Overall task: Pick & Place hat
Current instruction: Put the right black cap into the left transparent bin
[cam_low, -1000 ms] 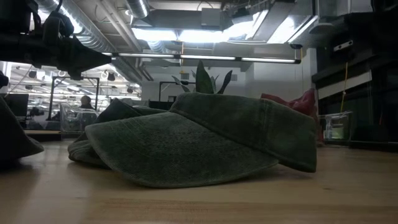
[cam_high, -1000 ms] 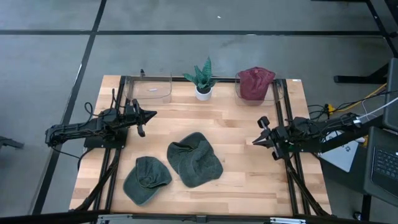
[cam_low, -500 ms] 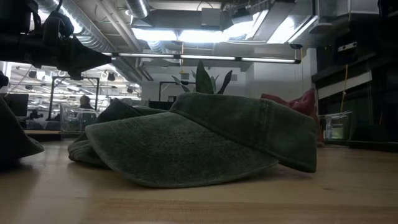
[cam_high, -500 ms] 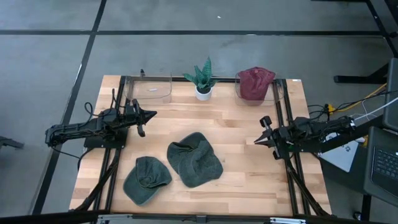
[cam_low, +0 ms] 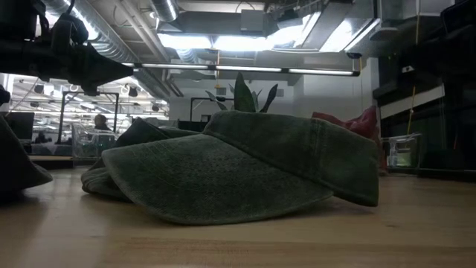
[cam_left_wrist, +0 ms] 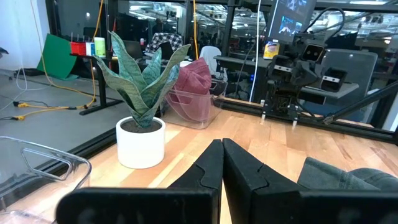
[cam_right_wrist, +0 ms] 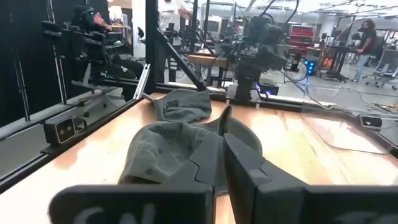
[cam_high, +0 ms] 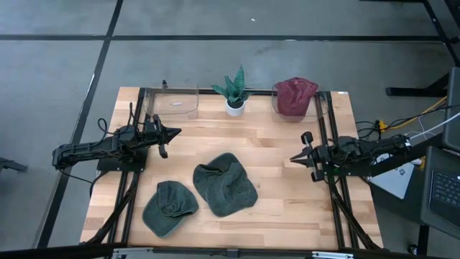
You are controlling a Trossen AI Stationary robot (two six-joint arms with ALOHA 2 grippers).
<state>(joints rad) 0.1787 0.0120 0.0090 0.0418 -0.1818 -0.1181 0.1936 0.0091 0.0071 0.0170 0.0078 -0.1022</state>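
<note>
Waiting: both my claws hover off the table with nothing in them, so no pick is under way yet.
Right claw: my right gripper (cam_high: 295, 158) sits at the right side of the table, fingers pressed together, holding nothing, nose aimed left toward the hats.
Left claw: my left gripper (cam_high: 175, 132) hangs over the left side, shut tight and empty, pointing right.
Hats: the larger green hat (cam_high: 226, 183) lies near the middle of the table toward the near edge; a smaller green hat (cam_high: 169, 207) lies just left of it, nearer still.
Already placed: a red hat (cam_high: 295, 96) sits in the clear bin (cam_high: 276, 108) at the far right.
Other bin: a second clear bin (cam_high: 178, 102) stands at the far left, seemingly bare, with a potted plant (cam_high: 234, 91) between the two.
Step, as I judge it: the approach to the next green hat, most likely the larger one, which lies closest to my right claw.
Next move calls for: spreading my right fingers first, then reaching left and down to pinch a fold of the crown or the brim.
Hard to tell: whether the two green hats touch; from table height the larger one blocks nearly everything behind it.
Hidden: my right arm's own camera shows the hats only past my dark fingers (cam_right_wrist: 208, 155).
</note>
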